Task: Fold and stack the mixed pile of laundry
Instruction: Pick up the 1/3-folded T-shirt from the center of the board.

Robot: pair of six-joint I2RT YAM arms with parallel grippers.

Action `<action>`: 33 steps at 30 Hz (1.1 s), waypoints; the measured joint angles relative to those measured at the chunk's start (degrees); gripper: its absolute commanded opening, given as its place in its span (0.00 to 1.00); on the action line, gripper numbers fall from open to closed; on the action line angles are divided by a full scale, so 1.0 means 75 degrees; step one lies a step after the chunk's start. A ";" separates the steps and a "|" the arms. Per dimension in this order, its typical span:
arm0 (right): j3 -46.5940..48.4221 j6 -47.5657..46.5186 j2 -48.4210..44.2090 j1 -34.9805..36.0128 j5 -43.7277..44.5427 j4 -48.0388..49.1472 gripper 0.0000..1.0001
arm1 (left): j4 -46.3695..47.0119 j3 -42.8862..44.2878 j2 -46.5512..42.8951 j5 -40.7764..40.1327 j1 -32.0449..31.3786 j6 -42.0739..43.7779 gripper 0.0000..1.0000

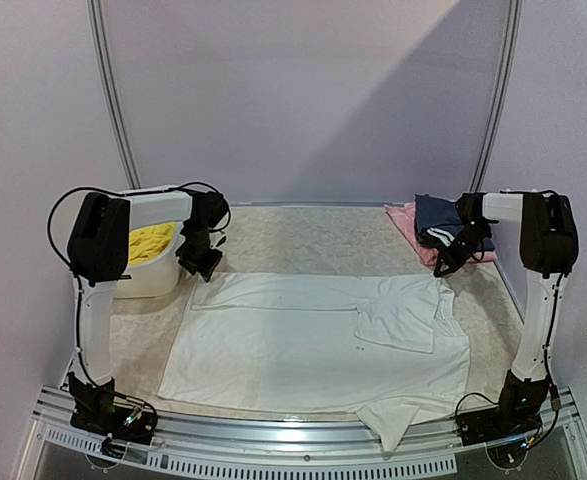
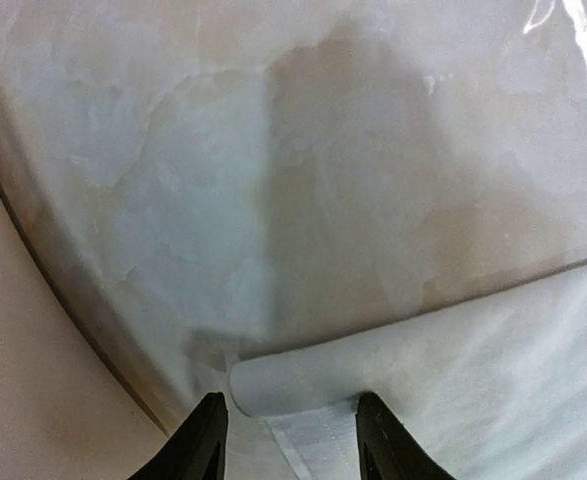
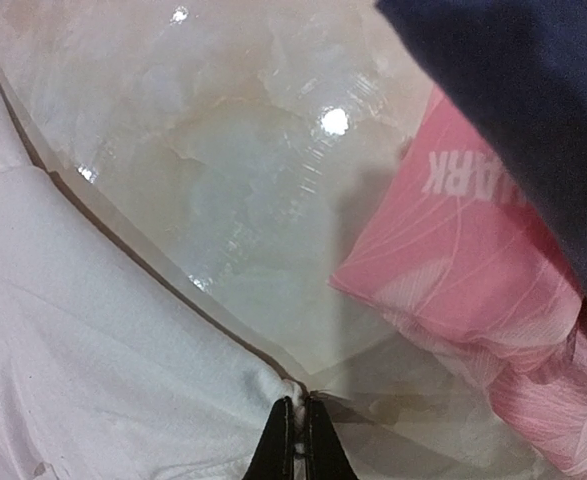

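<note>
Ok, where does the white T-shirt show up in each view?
Top external: white T-shirt spread across the table's middle.
Left wrist: bottom right, rolled edge nearest.
Right wrist: lower left.
Shared landmark: marbled tabletop bordering it in all three.

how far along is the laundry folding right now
Looks done: a navy garment lies on a pink one at the far right. In hand: the white T-shirt is spread out, far edge folded over; right jaws pinch its edge, left jaws straddle its rolled corner, grip unclear. Left: finish and stack it, then the yellow shorts in the basket.
</note>
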 measured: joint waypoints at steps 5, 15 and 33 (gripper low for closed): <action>-0.0189 -0.0082 -0.0143 -0.0006 0.0119 0.0035 0.00 | 0.0525 -0.0306 -0.0551 0.0361 -0.0003 -0.0029 0.46; -0.0294 -0.0125 -0.0227 -0.0006 0.0213 0.0026 0.00 | 0.0650 0.0210 -0.0035 0.0376 -0.0003 -0.0079 0.45; -0.0335 -0.0140 -0.0242 -0.0006 0.0230 0.0032 0.00 | 0.0169 0.0341 0.0262 0.0157 0.0050 0.0085 0.40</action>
